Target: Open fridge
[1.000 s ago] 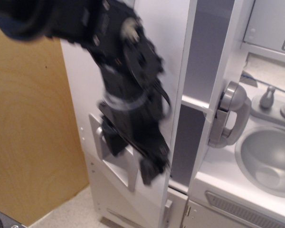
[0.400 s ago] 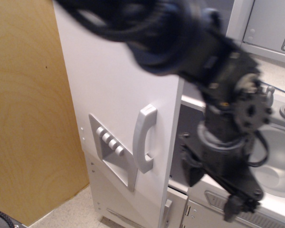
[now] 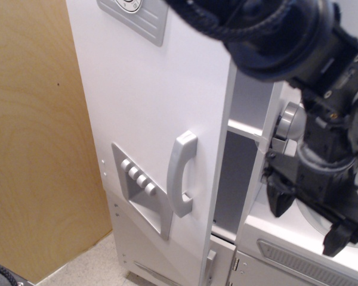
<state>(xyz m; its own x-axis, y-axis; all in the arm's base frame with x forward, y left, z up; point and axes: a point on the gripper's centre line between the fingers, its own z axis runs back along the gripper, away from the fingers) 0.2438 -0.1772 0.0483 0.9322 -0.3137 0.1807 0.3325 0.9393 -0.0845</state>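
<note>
The tall white fridge fills the left and middle. Its large door stands swung partly open, with the grey bar handle and the grey four-button dispenser recess facing me. Behind the door's edge the inside shows, with a white shelf. My black gripper hangs at the right, over the sink counter, well apart from the handle. Its two fingers are spread and hold nothing.
A wooden panel stands at the left of the fridge. The smaller lower door with its short grey handle is below. The grey toy phone and the sink counter are at the right, partly hidden by my arm.
My arm has swung from in front of the fridge door to the right, over the sink counter. The handle and dispenser are now uncovered. The door stays partly open.
</note>
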